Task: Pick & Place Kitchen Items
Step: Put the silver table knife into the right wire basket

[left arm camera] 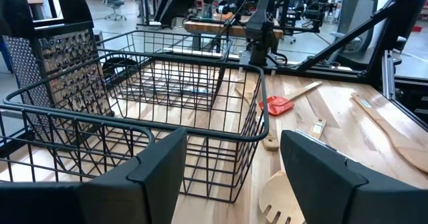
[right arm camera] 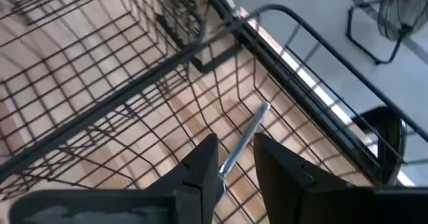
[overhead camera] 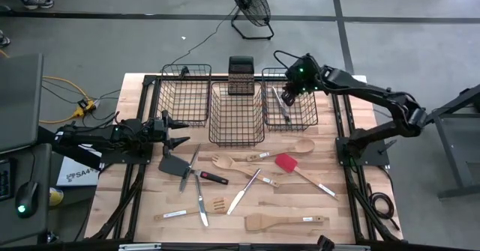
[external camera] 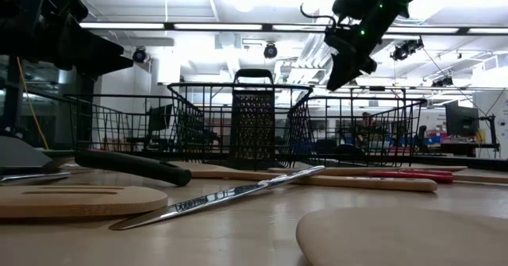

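Several kitchen items lie flat on the wooden table: a wooden spoon (overhead camera: 283,149), a red spatula (overhead camera: 288,162), a wooden fork (overhead camera: 223,161), a black spatula (overhead camera: 172,165), a silver knife (overhead camera: 244,191) and a wooden spatula (overhead camera: 285,221). Silver cutlery (overhead camera: 284,105) lies on the floor of the right wire basket (overhead camera: 307,105). My right gripper (overhead camera: 287,91) (external camera: 337,75) hangs above that basket, tilted down, its fingers (right arm camera: 200,164) a narrow gap apart with nothing between them. A silver piece (right arm camera: 251,134) shows through the gap, down in the basket. My left gripper (overhead camera: 178,131) (left arm camera: 234,150) waits open at the table's left.
Three black wire baskets stand in a row at the back: left (overhead camera: 185,94), middle (overhead camera: 236,112) and right. A black grater (overhead camera: 241,75) stands behind the middle one. A floor fan (overhead camera: 251,7) is beyond the table. Bare wood lies along the near edge.
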`<control>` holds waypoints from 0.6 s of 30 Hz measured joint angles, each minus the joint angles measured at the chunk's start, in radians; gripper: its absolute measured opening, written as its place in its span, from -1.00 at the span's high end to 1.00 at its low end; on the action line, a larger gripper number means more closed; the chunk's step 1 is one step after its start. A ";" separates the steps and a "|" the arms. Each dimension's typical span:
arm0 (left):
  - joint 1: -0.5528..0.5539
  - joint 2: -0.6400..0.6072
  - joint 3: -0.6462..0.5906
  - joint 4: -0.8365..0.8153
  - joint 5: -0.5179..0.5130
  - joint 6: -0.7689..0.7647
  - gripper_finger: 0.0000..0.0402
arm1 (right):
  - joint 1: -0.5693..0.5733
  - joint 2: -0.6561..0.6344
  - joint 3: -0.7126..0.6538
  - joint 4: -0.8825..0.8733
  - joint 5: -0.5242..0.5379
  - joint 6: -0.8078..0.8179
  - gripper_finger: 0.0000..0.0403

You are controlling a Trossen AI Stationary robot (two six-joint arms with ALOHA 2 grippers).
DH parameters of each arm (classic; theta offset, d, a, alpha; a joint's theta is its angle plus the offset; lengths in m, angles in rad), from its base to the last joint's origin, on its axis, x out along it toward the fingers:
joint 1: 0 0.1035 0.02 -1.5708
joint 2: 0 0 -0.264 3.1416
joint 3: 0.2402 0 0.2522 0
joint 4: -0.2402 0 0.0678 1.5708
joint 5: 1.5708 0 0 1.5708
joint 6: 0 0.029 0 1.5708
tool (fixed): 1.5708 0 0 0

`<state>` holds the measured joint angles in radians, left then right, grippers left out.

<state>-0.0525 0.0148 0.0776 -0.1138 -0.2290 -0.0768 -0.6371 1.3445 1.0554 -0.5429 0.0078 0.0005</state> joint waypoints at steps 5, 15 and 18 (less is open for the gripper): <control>0.000 0.000 0.000 0.000 0.000 0.000 -0.18 | 0.037 0.000 0.000 0.001 -0.008 -0.069 0.56; 0.000 0.000 0.000 0.000 0.000 0.000 -0.18 | 0.117 0.000 0.000 0.003 -0.009 -0.169 0.56; 0.000 0.000 0.000 0.000 0.000 0.000 -0.18 | 0.137 0.000 0.000 0.015 -0.018 -0.195 0.56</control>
<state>-0.0527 0.0151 0.0774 -0.1135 -0.2287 -0.0767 -0.5001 1.3445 1.0554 -0.5277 -0.0097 -0.1944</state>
